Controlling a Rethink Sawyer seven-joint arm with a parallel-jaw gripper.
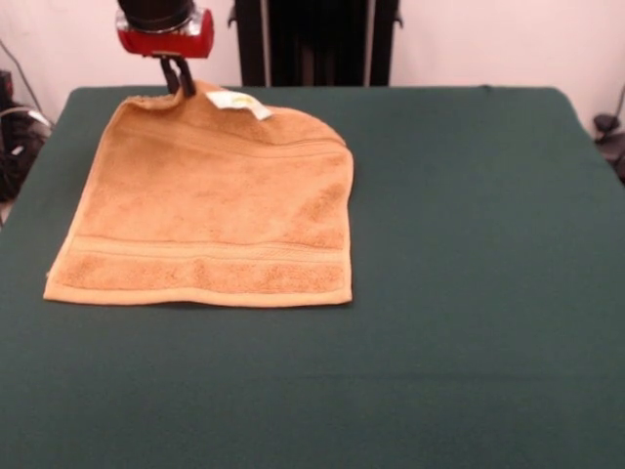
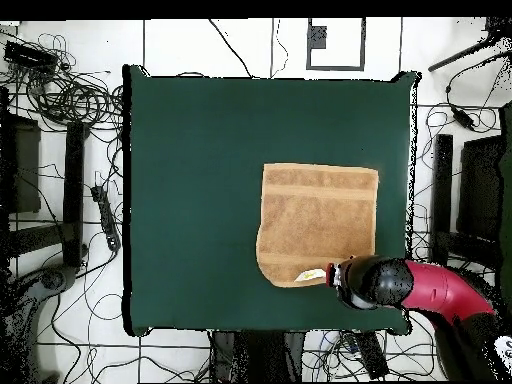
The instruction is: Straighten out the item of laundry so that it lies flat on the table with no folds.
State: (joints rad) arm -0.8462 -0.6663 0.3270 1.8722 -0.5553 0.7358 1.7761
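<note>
At upper left of the front view: gripper on towel edge.
Its fingers are closed (white tag just beside); one far corner is folded under.

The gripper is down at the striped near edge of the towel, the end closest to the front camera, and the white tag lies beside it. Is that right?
Not quite. The gripper is at the far edge of the towel, the end away from the front camera, as the front view shows. The white tag does lie beside it; the overhead view agrees.
</note>
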